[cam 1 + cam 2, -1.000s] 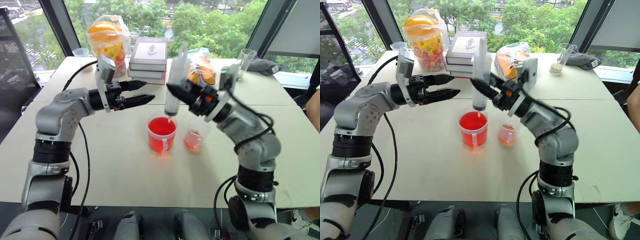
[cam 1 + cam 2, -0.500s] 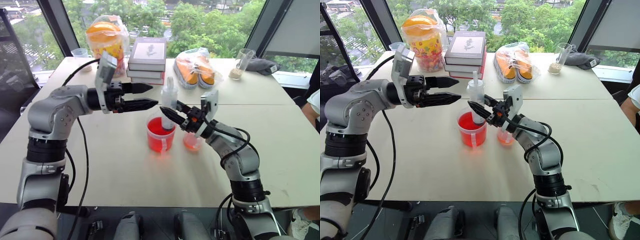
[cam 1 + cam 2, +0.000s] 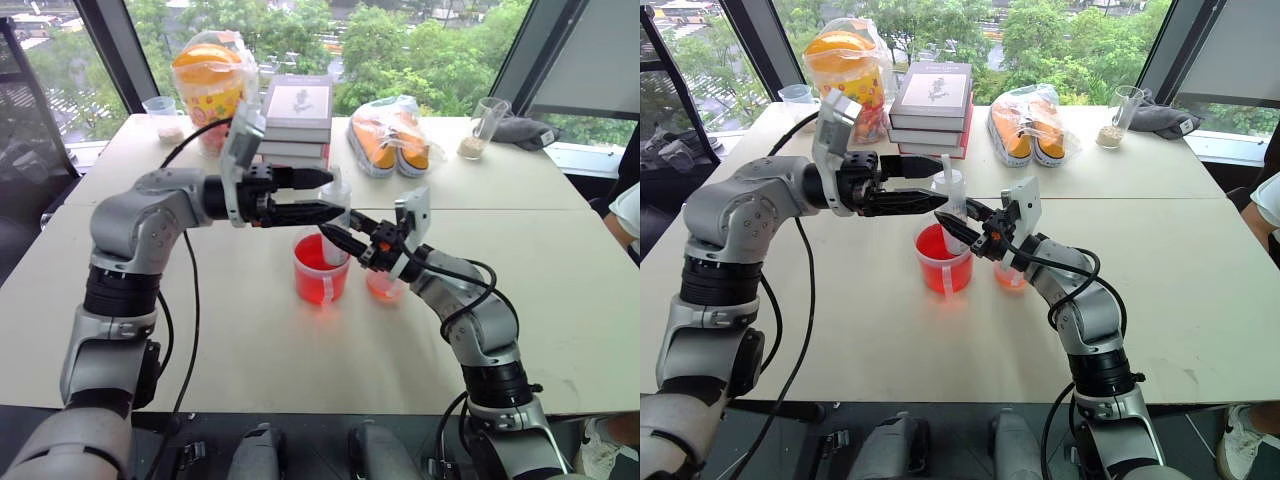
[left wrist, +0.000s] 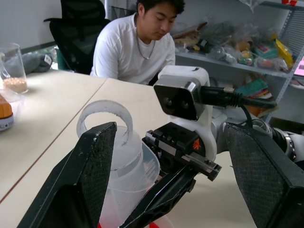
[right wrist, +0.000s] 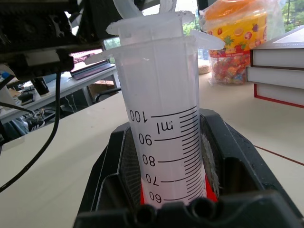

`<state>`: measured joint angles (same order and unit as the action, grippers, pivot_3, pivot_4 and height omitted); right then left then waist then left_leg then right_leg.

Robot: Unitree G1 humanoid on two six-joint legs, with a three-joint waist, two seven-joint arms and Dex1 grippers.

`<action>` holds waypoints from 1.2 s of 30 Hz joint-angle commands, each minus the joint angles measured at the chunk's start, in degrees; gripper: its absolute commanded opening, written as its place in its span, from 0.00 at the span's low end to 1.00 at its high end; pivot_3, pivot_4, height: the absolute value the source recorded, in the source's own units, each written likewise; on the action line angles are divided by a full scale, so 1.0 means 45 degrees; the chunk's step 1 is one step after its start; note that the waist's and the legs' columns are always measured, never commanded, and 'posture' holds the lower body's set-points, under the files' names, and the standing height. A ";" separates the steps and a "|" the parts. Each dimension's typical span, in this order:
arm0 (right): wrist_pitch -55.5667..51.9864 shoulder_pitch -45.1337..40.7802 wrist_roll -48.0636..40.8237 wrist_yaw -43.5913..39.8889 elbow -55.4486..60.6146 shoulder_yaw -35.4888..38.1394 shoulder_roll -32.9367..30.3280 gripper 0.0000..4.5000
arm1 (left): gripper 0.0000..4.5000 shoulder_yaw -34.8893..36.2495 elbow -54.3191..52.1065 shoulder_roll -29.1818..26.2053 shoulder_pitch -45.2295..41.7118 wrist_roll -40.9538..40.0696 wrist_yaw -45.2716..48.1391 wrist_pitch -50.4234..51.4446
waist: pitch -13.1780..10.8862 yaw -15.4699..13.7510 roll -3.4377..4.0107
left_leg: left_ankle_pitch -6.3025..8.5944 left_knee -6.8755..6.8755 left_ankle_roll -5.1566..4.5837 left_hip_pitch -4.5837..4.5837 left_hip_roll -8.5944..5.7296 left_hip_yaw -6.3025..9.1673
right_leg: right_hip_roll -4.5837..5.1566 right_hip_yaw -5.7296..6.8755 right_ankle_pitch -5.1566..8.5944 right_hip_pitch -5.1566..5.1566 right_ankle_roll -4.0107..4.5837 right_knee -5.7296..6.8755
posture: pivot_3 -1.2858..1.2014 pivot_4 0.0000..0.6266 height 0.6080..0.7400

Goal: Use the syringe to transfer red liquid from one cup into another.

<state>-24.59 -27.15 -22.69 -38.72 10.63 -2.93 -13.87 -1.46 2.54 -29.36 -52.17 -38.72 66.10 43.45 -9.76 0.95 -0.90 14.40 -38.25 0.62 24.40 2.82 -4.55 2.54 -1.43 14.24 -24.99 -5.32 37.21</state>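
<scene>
So right now we've got the syringe standing upright, pinched by its barrel in our right claw, tip down inside the big red cup. That cup sits about mid-tabletop, with the smaller pinkish cup just beside it on the side toward our right arm.

The bit that matters: the syringe's long axis runs straight up, and the plunger ring sticks out the top. Our left claw is spread wide and lying level, pointing across toward our right, with that plunger top just off the tip of the far finger, not yet between the two. In the left wrist view the ring sits just beyond the left finger's tip, partly behind it, not touching as far as we can tell.

So the left arm is the one placed for the plunger; the right is busy holding the barrel. Our guess is the next job is closing on the ring and pulling straight up along the barrel's axis. Pull crooked and the barrel probably tilts in the right claw.
</scene>
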 commanded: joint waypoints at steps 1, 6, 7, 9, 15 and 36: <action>0.0116 -0.0086 -0.0194 0.0043 0.0704 -0.0011 -0.0057 0.31 | 0.82 -0.0048 0.0056 0.0217 -0.0164 0.0031 0.0052 -0.0203 | 0.0000 -0.0004 0.0000 | 0.0000 0.0000 0.0000 0.0000 0.0000 -0.0001 | 0.0000 0.0000 0.0000 0.0000 0.0000 0.0000 | 0.52 0.24 1.00; -0.0178 -0.0013 -0.0284 -0.0009 0.0919 -0.0169 -0.0175 0.31 | 0.45 0.0123 0.0365 0.0802 -0.0401 0.0081 -0.0165 -0.0419 | 0.0000 -0.0010 0.0000 | 0.0000 0.0000 0.0000 0.0001 -0.0001 -0.0001 | 0.0001 0.0000 0.0000 0.0001 0.0000 -0.0002 | 0.52 0.24 1.00; -0.0239 0.0008 -0.0287 -0.0038 0.0955 -0.0205 -0.0214 0.31 | 0.34 0.0131 0.0399 0.0840 -0.0439 0.0123 -0.0214 -0.0433 | 0.0000 -0.0013 0.0000 | 0.0000 0.0000 0.0000 0.0001 -0.0001 0.0000 | 0.0001 0.0000 0.0000 0.0001 0.0000 -0.0002 | 0.52 0.24 1.00; -0.0335 0.0039 -0.0319 -0.0038 0.1033 -0.0239 -0.0239 0.31 | 0.13 0.0129 0.0395 0.0809 -0.0445 0.0158 -0.0214 -0.0435 | 0.0000 0.0000 0.0000 | 0.0000 0.0000 0.0000 0.0001 -0.0001 0.0002 | 0.0000 0.0000 0.0000 0.0000 0.0000 -0.0002 | 0.52 0.24 1.00; -0.0734 0.0093 -0.0548 -0.0155 0.1163 -0.0362 -0.0265 0.31 | 0.01 0.0177 0.0716 0.0749 -0.0785 0.0754 -0.0379 -0.1186 | 0.0000 -0.0023 0.0000 | 0.0000 0.0000 0.0000 0.0001 0.0000 0.0001 | 0.0001 0.0000 0.0000 0.0000 0.0000 -0.0002 | 0.52 0.24 1.00; -0.0747 0.0000 -0.0438 -0.0208 0.0672 -0.0834 0.0027 0.31 | 0.01 0.0914 0.1938 0.0219 -0.2648 0.1107 -0.0166 -0.1805 | 0.0000 -0.0014 0.0000 | 0.0000 -0.0001 0.0000 0.0002 -0.0001 0.0003 | -0.0001 0.0001 0.0000 0.0002 -0.0001 -0.0003 | 0.52 0.24 1.00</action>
<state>-27.18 -27.71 -24.07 -37.53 13.09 -2.91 -14.02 -1.44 11.65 -27.06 -59.94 -34.14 67.31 39.07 -9.76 0.89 -0.90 14.40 -38.26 0.62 24.41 2.82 -4.54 2.54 -1.43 14.24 -24.99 -5.33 37.20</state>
